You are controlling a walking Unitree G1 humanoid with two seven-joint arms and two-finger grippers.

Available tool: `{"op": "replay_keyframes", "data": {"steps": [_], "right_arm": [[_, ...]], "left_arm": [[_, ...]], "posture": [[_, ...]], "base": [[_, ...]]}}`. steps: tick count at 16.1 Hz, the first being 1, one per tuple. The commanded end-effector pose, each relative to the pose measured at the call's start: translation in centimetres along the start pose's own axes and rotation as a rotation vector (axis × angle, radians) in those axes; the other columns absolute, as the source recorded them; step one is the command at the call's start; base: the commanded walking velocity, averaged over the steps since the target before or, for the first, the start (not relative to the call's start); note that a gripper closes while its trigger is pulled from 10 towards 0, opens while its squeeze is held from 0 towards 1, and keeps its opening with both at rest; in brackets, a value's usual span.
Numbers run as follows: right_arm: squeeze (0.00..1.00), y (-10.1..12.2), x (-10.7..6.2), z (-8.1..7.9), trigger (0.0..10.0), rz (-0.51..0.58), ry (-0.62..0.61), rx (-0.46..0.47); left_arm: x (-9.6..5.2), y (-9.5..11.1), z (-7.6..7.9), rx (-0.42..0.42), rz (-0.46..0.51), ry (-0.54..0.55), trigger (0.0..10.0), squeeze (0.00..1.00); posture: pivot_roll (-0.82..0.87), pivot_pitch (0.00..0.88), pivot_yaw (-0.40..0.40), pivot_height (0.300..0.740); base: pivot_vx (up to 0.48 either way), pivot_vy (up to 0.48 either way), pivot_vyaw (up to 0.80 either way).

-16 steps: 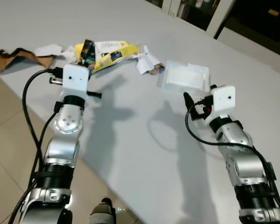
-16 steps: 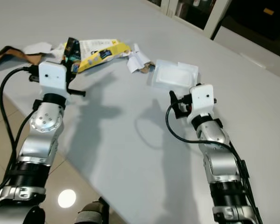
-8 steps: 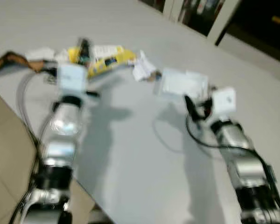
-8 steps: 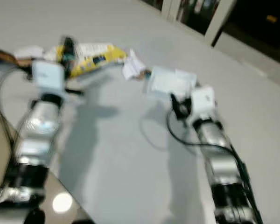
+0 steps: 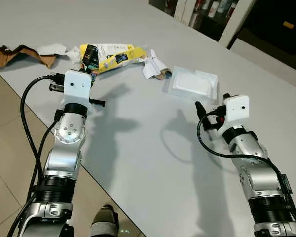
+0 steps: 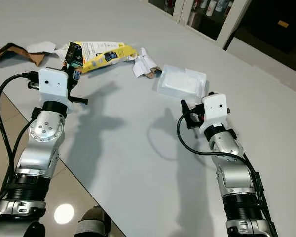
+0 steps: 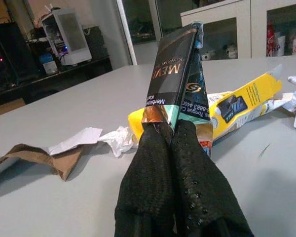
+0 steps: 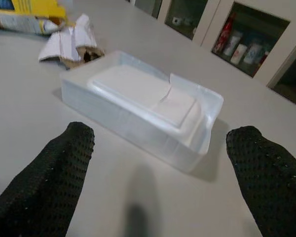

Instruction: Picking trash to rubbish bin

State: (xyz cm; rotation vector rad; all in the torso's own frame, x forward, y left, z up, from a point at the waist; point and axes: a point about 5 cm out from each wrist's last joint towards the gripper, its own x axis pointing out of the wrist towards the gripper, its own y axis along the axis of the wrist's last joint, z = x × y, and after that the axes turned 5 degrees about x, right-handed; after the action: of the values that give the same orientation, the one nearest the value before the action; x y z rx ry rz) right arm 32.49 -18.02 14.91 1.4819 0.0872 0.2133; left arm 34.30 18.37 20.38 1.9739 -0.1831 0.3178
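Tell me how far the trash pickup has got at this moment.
Early. No rubbish bin shows, so nothing looks binned. In hand: the left gripper is shut on a dark carton. The right gripper is open before the clear plastic tray. Left on the table: yellow packet, crumpled paper, brown cardboard.

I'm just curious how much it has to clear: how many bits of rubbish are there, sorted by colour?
Black: 1, the carton in the left gripper
Yellow: 1, the yellow packet
White: 3, the plastic tray, folded paper, crumpled paper
Brown: 1, the torn cardboard
Total: 6
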Motion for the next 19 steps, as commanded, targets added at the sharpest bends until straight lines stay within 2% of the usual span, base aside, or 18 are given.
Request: {"op": "replay_keyframes", "data": {"steps": [1,10,13,14,19], "right_arm": [[0.00,0.0,-0.1,0.6,10.0,0.000,-0.007,-0.013],[0.00,0.3,0.8,1.2,10.0,0.024,-0.014,-0.022],[0.00,1.1,1.7,1.7,10.0,0.055,-0.013,-0.037],[0.00,2.2,2.5,2.4,10.0,0.083,-0.012,-0.049],[0.00,4.4,3.5,3.6,10.0,0.150,-0.020,-0.075]], "left_arm": [[-0.2,0.1,-0.2,0.003,0.002,0.000,10.0,0.00],[-0.4,0.2,-0.7,0.017,-0.001,0.011,10.0,0.00],[-0.8,0.4,-1.2,0.034,0.005,0.012,10.0,0.00],[-1.0,0.4,-1.7,0.047,0.003,0.019,10.0,0.00],[-1.4,0.4,-2.3,0.059,-0.004,0.038,10.0,0.00]], "posture": [[0.35,0.268,-0.116,0.740],[0.38,0.289,-0.113,0.740],[0.40,0.305,-0.110,0.740],[0.42,0.313,-0.110,0.740],[0.44,0.315,-0.119,0.740]], "base": [[0.000,0.000,0.00],[0.000,0.000,0.00],[0.000,0.000,0.00],[0.000,0.000,0.00],[0.000,0.000,0.00]]}}
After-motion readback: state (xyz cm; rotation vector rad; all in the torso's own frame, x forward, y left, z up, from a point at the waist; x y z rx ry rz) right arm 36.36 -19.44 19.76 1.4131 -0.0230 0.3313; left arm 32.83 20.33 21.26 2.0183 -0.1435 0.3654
